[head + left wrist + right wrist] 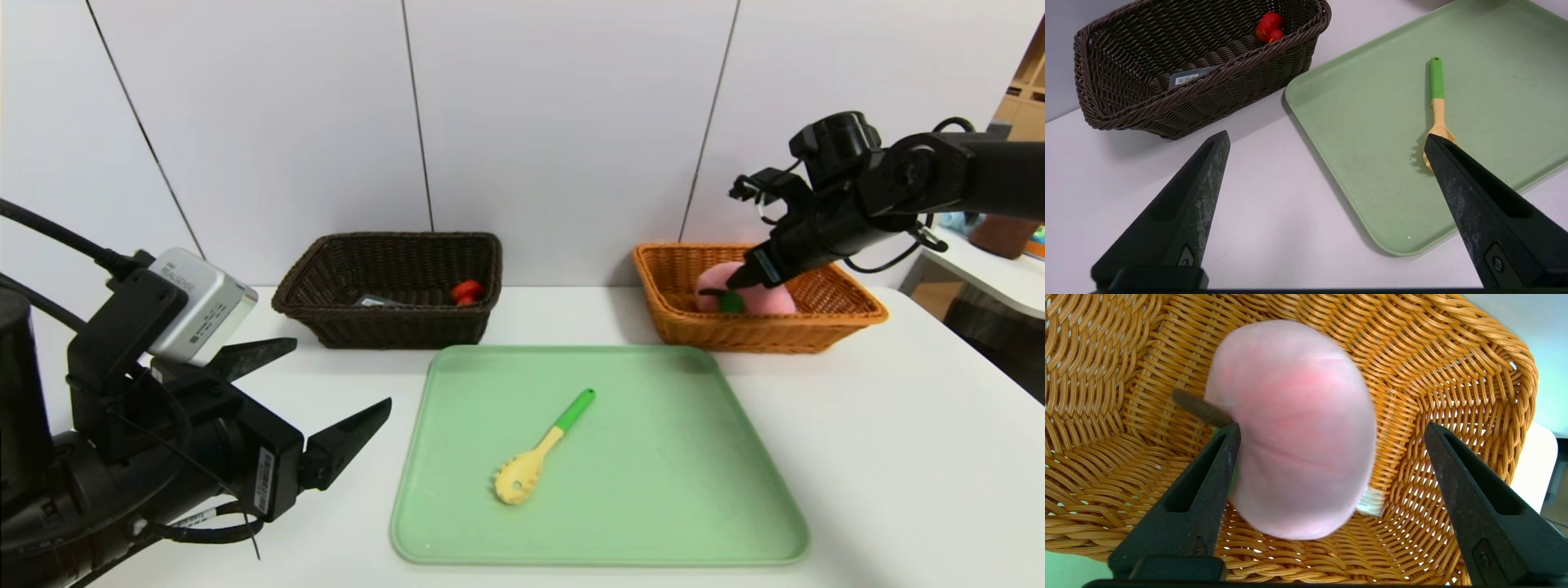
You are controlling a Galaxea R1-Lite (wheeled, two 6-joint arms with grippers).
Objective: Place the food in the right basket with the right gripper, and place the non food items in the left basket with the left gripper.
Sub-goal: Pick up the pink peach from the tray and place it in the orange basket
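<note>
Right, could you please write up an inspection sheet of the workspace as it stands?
Surface: white table with a green tray.
Spoon: on the tray, yellow head, green handle.
Dark basket: holds the red duck and grey case.
Orange basket: holds the pink peach; a small pale label shows beside it.
Clutter: nothing seen on the table.
Left gripper: open, empty, left of the tray.
Right gripper: open, at the orange basket, over the peach.
Cables: black ones along both arms.
Surroundings: white panels behind; another table with items at far right.
</note>
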